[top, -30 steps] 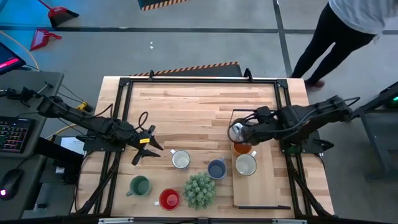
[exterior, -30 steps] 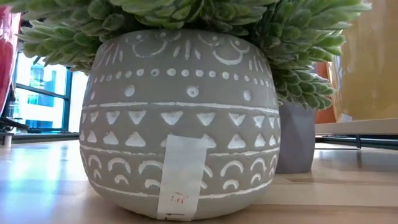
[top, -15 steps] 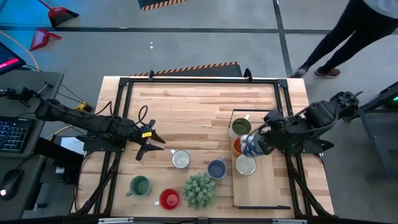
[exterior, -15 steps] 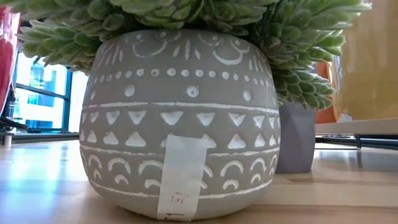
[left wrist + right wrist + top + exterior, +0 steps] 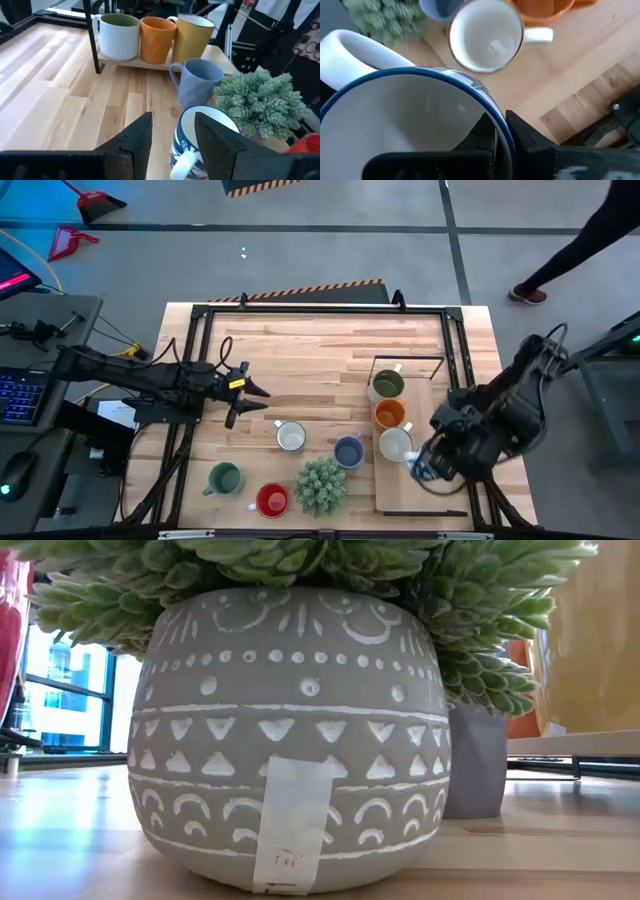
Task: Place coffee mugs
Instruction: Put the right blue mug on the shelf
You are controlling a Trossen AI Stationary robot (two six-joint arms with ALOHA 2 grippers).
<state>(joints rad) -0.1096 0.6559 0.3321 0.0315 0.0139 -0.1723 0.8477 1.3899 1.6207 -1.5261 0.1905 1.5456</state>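
Looked down on a wooden surface [image 5: 300, 350] with a raised board [image 5: 440, 495] at its right. Counted three coffee mugs [image 5: 390, 415] lined up there and four loose near the plant pot [image 5: 290, 730]. Found the right pincer [image 5: 423, 468] above the board, clamped on the rim of a blue-rimmed mug [image 5: 420, 115], and the left pincer [image 5: 250, 392] agape by a white mug [image 5: 290, 437]. Judged the ceramic stiff, slick, chippable — best taken by rim or handle. Noted a taped label [image 5: 292, 825] on the pot, red scribble unreadable
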